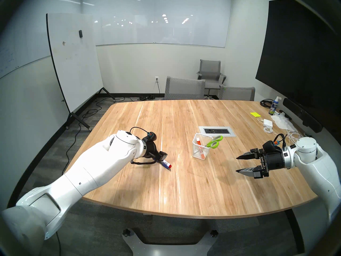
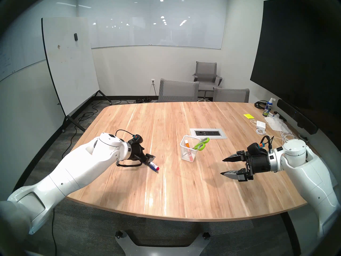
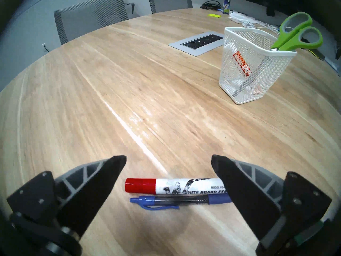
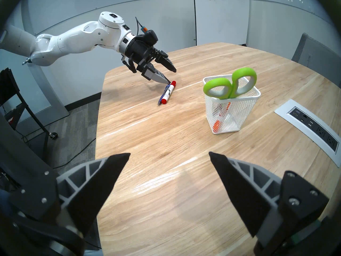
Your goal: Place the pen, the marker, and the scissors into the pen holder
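The pen holder [image 1: 201, 148] stands upright on the wooden desk [image 1: 184, 185], just on the robot's side of the grey power socket panel [image 1: 217, 131] set into the desk top. Inside the pen holder are two things. The scissors [image 4: 229, 86] stand blades down, their lime-green loop handles sticking out above the rim and leaning over the holder's edge on the side toward the right arm. An orange-and-white marker [image 3: 241, 65] leans slantwise inside, seen through the mesh, its top below the rim.

To the left of the pen holder, well apart from it, the red-capped marker [image 3: 175, 187] and the blue pen [image 3: 166, 202] lie flat on the desk side by side, touching along their length, the pen on the side farther from the holder.

The left gripper [image 4: 170, 77] hangs over these two with its jaws wide apart, holding nothing; in the right wrist view one fingertip [image 4: 164, 80] is right at the marker's red end, though whether it touches cannot be told.

The right gripper [image 1: 239, 164] hovers above the desk to the right of the pen holder, apart from it, pointing toward it, its jaws spread and empty.
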Tool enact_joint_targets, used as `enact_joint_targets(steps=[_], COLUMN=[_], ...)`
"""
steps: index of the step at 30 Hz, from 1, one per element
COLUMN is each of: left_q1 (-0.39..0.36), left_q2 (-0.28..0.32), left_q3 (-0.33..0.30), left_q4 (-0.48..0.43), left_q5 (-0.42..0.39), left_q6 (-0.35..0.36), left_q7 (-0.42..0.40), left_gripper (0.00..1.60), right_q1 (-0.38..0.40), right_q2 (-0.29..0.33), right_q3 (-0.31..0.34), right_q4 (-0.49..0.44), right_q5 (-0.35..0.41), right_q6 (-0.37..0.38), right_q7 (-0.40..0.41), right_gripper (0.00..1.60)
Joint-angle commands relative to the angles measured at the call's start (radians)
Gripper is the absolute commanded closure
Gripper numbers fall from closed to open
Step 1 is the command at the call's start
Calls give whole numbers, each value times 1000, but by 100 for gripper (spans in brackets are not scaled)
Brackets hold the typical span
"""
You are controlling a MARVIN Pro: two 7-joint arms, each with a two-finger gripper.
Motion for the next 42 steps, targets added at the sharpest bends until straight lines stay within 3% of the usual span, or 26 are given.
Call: enact_joint_targets(steps=[1, 8, 13, 19, 30, 42], left_q1=[-27, -29, -45, -40, -68, -122], left_q2=[-62, -83, -12, 52, 82, 80], left_q3=[-20, -24, 57, 74, 100, 127], left_q4=[-26, -37, -56, -57, -12, 104], left_q5=[-22, -35, 25, 47, 85, 137], left_q6=[54, 106, 41, 11, -38, -148], left_q7=[44, 82, -1, -60, -140, -251], left_gripper=[0, 0, 0, 0, 0, 0], right_q1=[11, 10, 10, 10, 10, 10], right_q2=[2, 2, 1, 1, 1, 1], right_q3=[10, 10, 10, 10, 10, 10], right_q4=[-5, -5, -6, -5, -6, -5], right_q5=[5, 6, 6, 6, 6, 6], right_q6=[2, 2, 2, 2, 2, 2], right_q7=[-2, -2, -2, -2, -2, -2], right_gripper=[0, 0, 0, 0, 0, 0])
